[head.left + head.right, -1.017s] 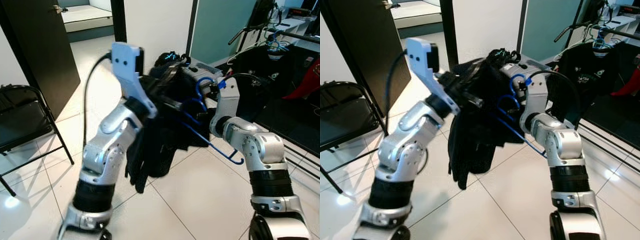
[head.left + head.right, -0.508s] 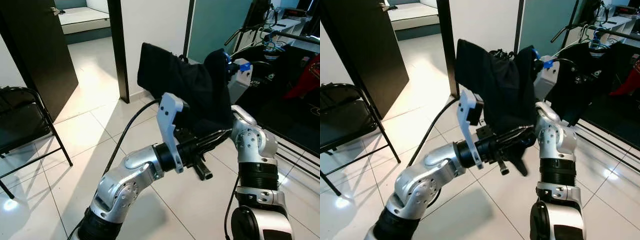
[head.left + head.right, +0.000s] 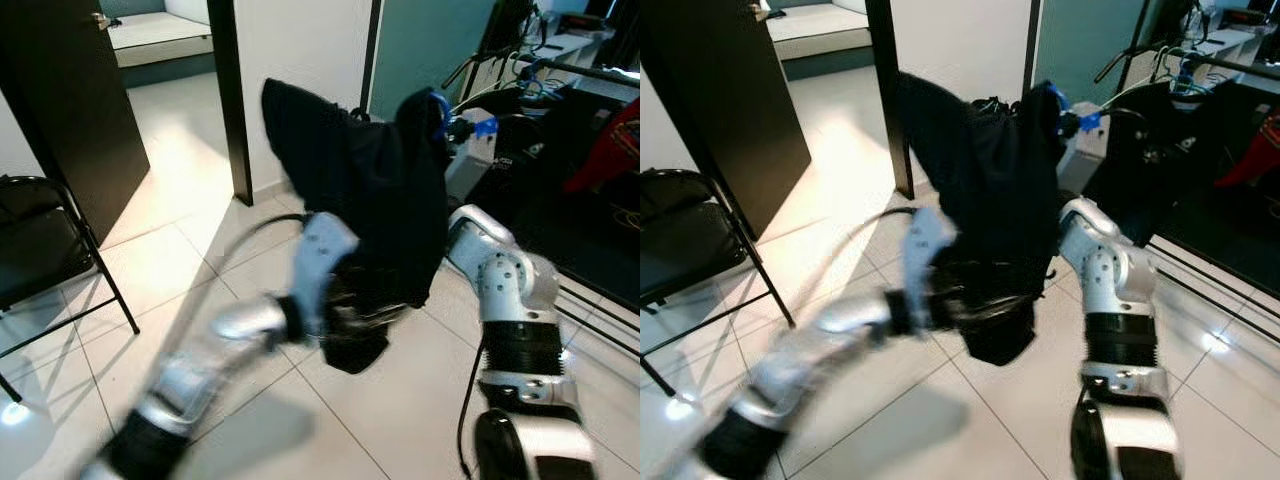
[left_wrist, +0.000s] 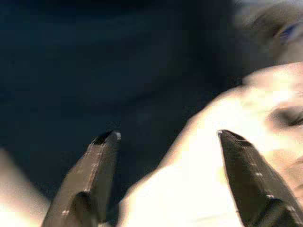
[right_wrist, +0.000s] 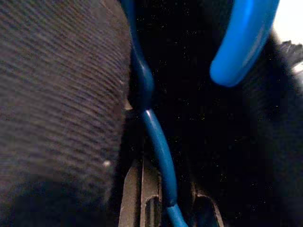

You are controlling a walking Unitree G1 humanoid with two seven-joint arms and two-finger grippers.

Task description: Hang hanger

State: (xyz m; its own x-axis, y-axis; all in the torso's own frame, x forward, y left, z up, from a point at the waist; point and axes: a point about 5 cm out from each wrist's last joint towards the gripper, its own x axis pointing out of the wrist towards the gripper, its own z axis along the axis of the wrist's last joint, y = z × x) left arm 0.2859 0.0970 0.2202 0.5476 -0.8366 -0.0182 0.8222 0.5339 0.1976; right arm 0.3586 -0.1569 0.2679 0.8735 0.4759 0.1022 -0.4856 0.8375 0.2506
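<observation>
Now, item by item, as I read my feeds.

Hanger [image 5: 154, 123]: blue wire, carried high on my right side, draped with a black garment [image 3: 370, 180]. A bit of its blue shows at the top of the cloth in the head views, near the clothes rail [image 3: 1200, 62] but not on it.

Right gripper [image 5: 163, 208]: raised behind the garment, pinching the blue wire of the hanger between its two fingers; the wrist feed shows the wire running straight into the closed pair, with the hook curving above.

Left gripper [image 4: 165, 142]: fingers spread wide with nothing between them, dark cloth just ahead. A second ago this gripper was up against the bunched garment; half a second ago it had dropped toward the hem; now the left arm [image 3: 220, 340] is a blur sweeping low across the tiles, so I judge it is pulling clear.

Garment: a second ago a crumpled bundle between both arms; now it hangs open and full-length from the hanger, hem just below the left gripper.

Meaning for the task: load has passed to the right arm alone, and the cloth hangs free. Remaining, in my judgement: carry the hook to the rail on my right, where other clothes [image 3: 600, 150] already hang, and set it over the bar.

Also noted: folding chair [image 3: 40, 250] at far left, dark door [image 3: 80, 100] behind it.
</observation>
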